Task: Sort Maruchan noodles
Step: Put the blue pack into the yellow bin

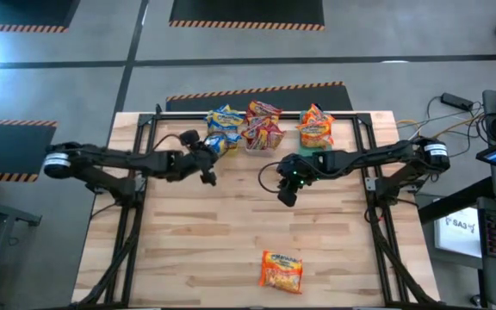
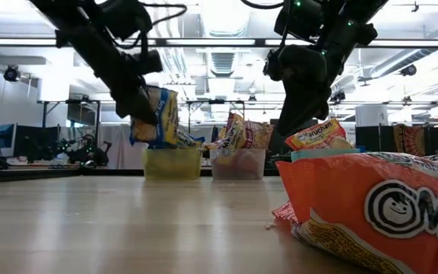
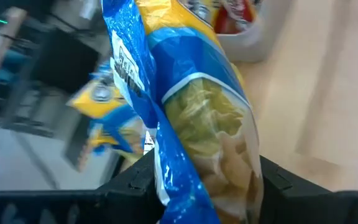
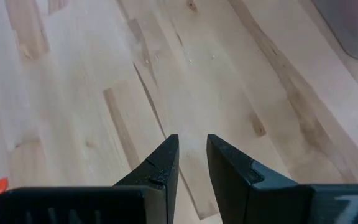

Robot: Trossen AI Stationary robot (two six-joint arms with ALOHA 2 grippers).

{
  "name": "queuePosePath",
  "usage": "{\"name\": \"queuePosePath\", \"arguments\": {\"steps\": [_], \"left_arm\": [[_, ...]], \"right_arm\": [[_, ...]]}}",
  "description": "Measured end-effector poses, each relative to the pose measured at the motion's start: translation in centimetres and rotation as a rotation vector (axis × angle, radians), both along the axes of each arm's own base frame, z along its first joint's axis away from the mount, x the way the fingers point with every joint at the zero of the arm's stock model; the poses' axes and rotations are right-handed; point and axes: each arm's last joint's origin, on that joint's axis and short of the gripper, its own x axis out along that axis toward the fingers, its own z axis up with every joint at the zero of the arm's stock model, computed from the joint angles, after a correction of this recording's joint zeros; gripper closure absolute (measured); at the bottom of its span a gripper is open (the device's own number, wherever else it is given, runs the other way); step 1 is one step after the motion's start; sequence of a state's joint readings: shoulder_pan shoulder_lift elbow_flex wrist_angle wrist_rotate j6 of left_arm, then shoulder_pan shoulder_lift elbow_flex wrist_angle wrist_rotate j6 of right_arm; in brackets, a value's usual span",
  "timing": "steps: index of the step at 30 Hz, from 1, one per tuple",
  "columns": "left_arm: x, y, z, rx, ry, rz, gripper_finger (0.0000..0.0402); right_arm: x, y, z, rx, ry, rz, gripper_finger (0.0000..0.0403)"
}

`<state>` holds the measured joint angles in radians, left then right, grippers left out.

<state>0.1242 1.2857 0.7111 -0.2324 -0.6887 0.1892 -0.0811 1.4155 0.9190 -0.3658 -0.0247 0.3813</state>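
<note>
Wooden table | left hand clamps blue-and-yellow packet | right hand near-closed, empty

Both arms are reaching over the counter.
One orange packet is lying alone near the front edge; other packets are filling three rear bins.

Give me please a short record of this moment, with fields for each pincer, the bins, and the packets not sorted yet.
left pincer: shut on blue-and-yellow packet, held beside yellow bin
right pincer: nearly closed, empty, above bare table
bins: yellow bin, clear bin, green bin, each with packets
unsorted: one orange packet lying near the table's front edge
</note>
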Motion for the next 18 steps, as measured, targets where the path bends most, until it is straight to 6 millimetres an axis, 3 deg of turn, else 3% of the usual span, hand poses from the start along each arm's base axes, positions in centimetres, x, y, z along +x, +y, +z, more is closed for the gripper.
{"name": "queuePosePath", "arguments": {"steps": [3,6,18], "left_arm": [[0.1,0.9,-0.5,-0.066,0.006,-0.024,0.0270],[-0.1,1.7,-0.7,-0.009,0.046,0.028,0.0270],[0.4,4.1,1.0,-0.039,0.056,-0.116,0.0270]], "right_arm": [[-0.1,0.1,-0.1,0.000,0.005,0.002,0.0330],[-0.1,0.1,-0.1,0.001,0.006,0.004,0.0330],[-0.1,0.2,-0.1,0.001,0.004,0.005,0.0330]]}}
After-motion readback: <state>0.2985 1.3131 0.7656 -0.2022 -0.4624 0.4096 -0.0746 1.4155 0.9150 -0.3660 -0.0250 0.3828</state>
